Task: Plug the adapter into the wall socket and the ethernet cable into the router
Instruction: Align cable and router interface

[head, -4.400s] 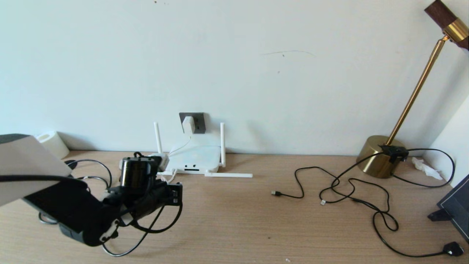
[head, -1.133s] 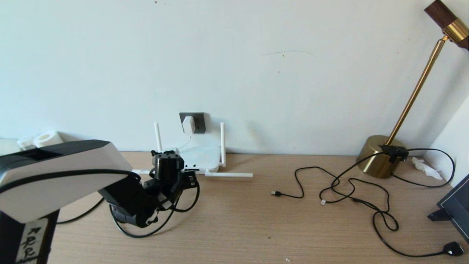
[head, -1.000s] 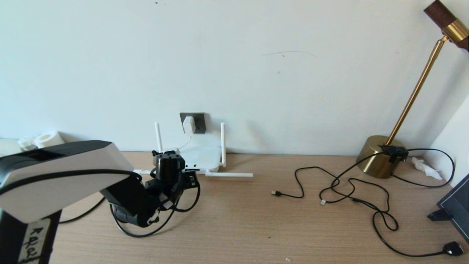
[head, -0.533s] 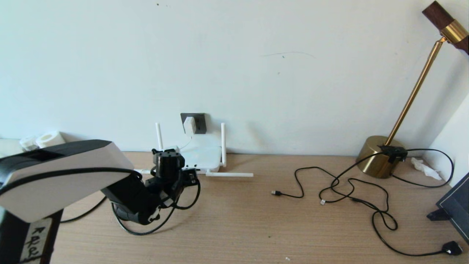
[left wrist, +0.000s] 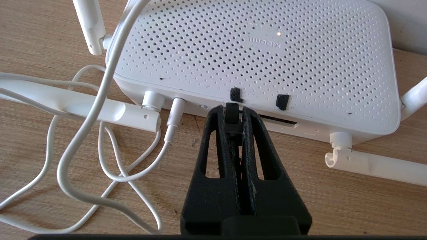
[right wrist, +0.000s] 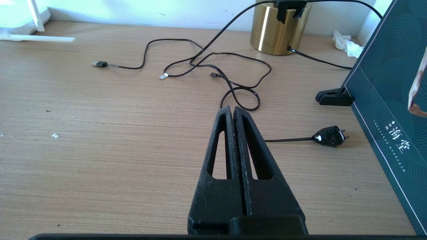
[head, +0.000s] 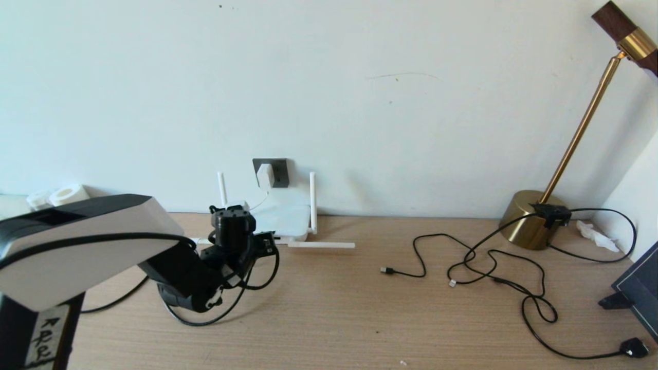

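The white router [left wrist: 253, 50] lies against the wall, below the dark grey wall socket [head: 278, 172]. The white adapter [head: 264, 176] sits plugged into that socket, and its thin white cord [left wrist: 100, 100] runs to the router's front edge. My left gripper [left wrist: 231, 115] is shut on the ethernet cable's black plug [left wrist: 232, 107], whose tip is right at a dark port on the router's front edge. The black ethernet cable [head: 103, 307] trails off left across the table. My right gripper [right wrist: 232, 110] hangs shut and empty over bare table to the right.
One router antenna [head: 321, 245] lies flat on the table, pointing right. A brass lamp [head: 534, 221] stands at the back right with thin black cables [head: 488, 262] and a black plug [right wrist: 330, 136] spread in front. A dark box [right wrist: 390, 100] bounds the right edge.
My left arm has carried the ethernet plug from the front left up to the router's front edge. Over the last second it crept slightly closer to the port.
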